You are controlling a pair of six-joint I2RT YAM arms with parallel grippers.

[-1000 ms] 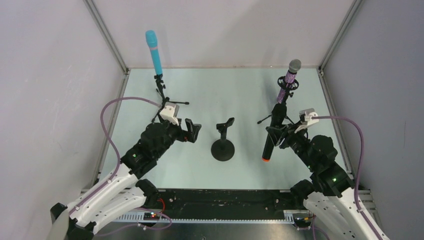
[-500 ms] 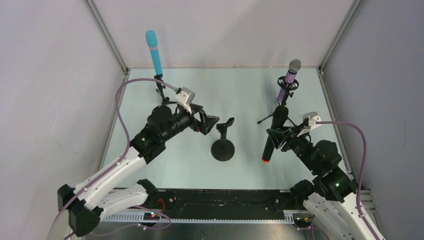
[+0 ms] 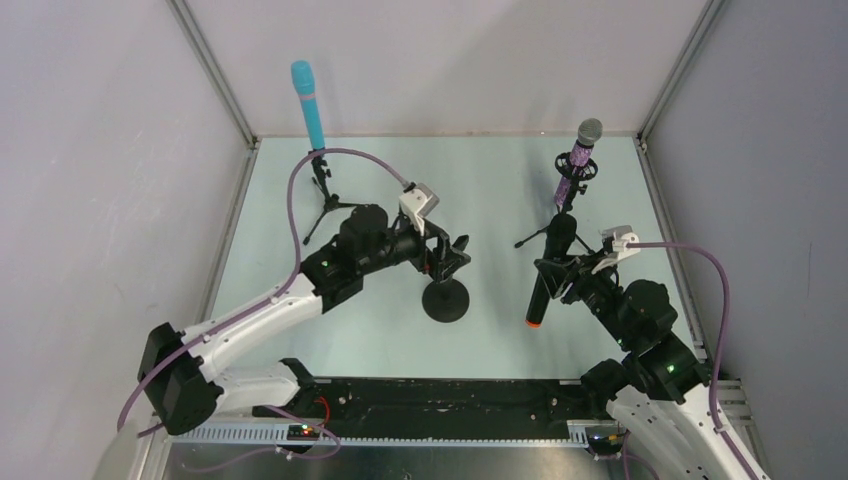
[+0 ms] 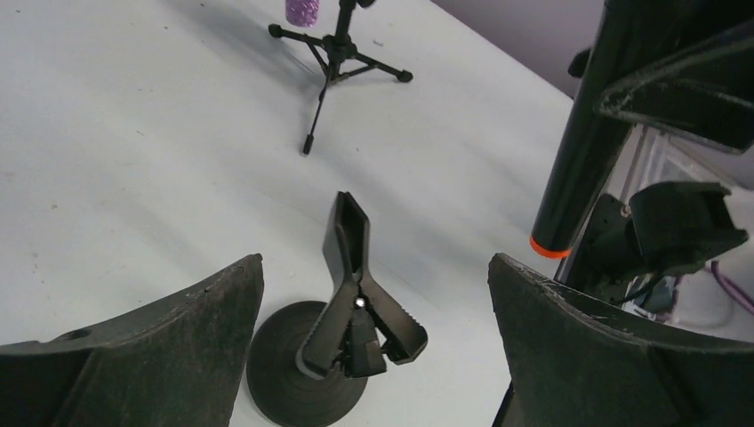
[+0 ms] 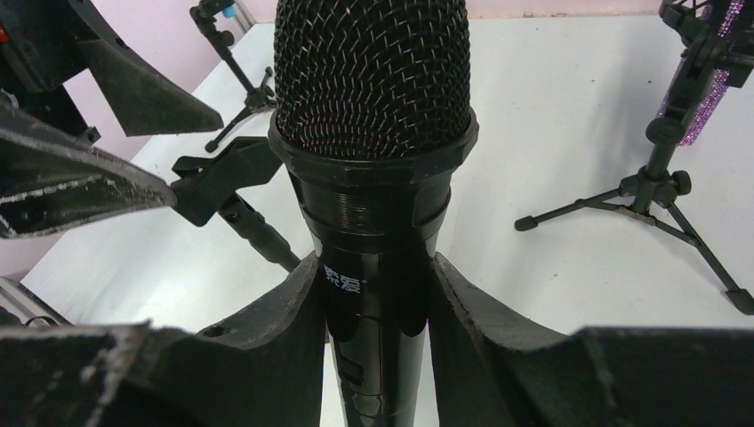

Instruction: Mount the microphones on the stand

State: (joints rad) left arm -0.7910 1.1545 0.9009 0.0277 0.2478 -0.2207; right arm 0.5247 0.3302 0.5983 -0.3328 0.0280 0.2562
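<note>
From above, your left jaws sit around the top of the clip stand [image 3: 446, 298]. Your right jaws hold the black mic [image 3: 543, 272] with its orange end down. The blue mic [image 3: 308, 100] and purple mic [image 3: 577, 165] stand on tripods beyond them. On the left wrist, your jaws are spread wide, with the stand's clip between them touching neither side. On the right wrist, your jaws are clenched on the black mic's body, below its mesh head.

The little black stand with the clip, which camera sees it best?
The left wrist view. The clip stand sits close up between the open left fingers, clip and round base both clear. Top external shows mostly its base, the left arm partly hiding the clip. Right wrist catches only clip and stem.
</note>
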